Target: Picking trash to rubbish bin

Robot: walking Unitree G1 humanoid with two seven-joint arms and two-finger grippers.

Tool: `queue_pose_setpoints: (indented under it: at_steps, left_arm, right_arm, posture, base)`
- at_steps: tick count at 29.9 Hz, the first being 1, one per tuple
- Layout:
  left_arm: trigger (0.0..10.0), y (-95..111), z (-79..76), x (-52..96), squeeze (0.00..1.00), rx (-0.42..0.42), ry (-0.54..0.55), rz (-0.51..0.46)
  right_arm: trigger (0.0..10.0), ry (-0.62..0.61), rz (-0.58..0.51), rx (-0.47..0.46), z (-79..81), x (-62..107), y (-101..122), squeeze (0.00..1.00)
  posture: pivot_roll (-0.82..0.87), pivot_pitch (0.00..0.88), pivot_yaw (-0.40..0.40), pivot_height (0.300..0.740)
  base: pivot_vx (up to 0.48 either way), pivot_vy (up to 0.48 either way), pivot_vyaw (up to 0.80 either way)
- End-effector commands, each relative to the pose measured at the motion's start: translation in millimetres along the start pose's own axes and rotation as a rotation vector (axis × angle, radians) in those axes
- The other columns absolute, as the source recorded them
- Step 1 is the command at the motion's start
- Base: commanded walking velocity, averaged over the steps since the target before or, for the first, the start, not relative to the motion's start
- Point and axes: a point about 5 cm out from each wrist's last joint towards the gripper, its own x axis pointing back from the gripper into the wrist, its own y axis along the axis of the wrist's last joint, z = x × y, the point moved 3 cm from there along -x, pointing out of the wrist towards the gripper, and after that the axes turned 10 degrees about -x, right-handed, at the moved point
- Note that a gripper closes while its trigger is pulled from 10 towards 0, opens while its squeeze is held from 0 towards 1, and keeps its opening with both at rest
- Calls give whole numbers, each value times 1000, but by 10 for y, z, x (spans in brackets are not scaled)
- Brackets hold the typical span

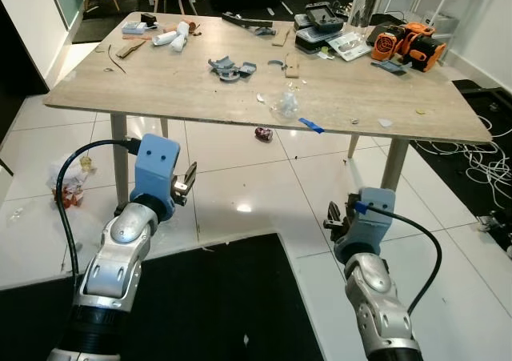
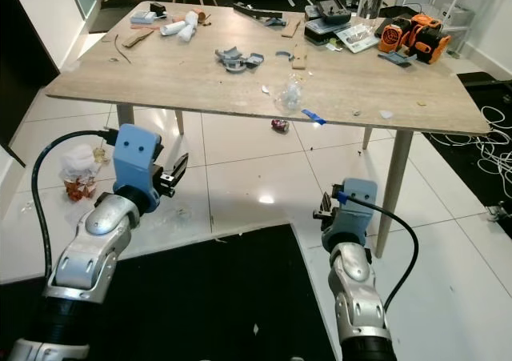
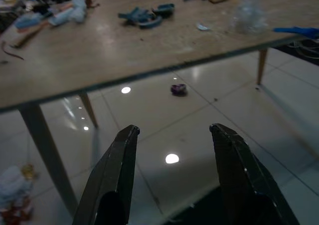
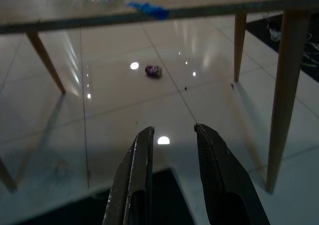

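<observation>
Both grippers in front of table point(image 1: 200, 105) edge

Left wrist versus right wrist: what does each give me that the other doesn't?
Left wrist: the open left claw, grey parts and white rolls on the tabletop, and a trash pile on the floor. Right wrist: the open right claw and a table leg close by. Both: the can on the floor under the table, and blue tape at its edge.
</observation>
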Motion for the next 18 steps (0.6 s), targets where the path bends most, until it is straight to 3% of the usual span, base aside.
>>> queue_pose_setpoints:
  at_steps: [1, 6, 13, 18]
  left_arm:
    - [10000, -15, -18, 6, 0, -5, -8, 7]
    - [10000, -14, -20, 2, 0, -4, -8, 7]
    - [10000, -7, -32, -5, 0, -1, -9, 5]
    - [10000, -2, -34, -8, 0, 0, -9, 4]
  right_arm:
    - [10000, 29, -37, 5, 3, 2, 77, 0]
    - [10000, 108, -79, 4, 73, -20, 204, 0]
    - [10000, 166, -167, 227, 150, -98, 461, 0]
    - [10000, 176, -194, 212, 158, -103, 520, 0]
  posture:
    - [-28, 141, 40, 740]
    - [-30, 145, 39, 740]
    - [-33, 150, 36, 740]
    - [-35, 151, 35, 740]
  base:
    - [480, 0, 0]
    - [480, 0, 0]
    - [477, 0, 0]
    - [480, 0, 0]
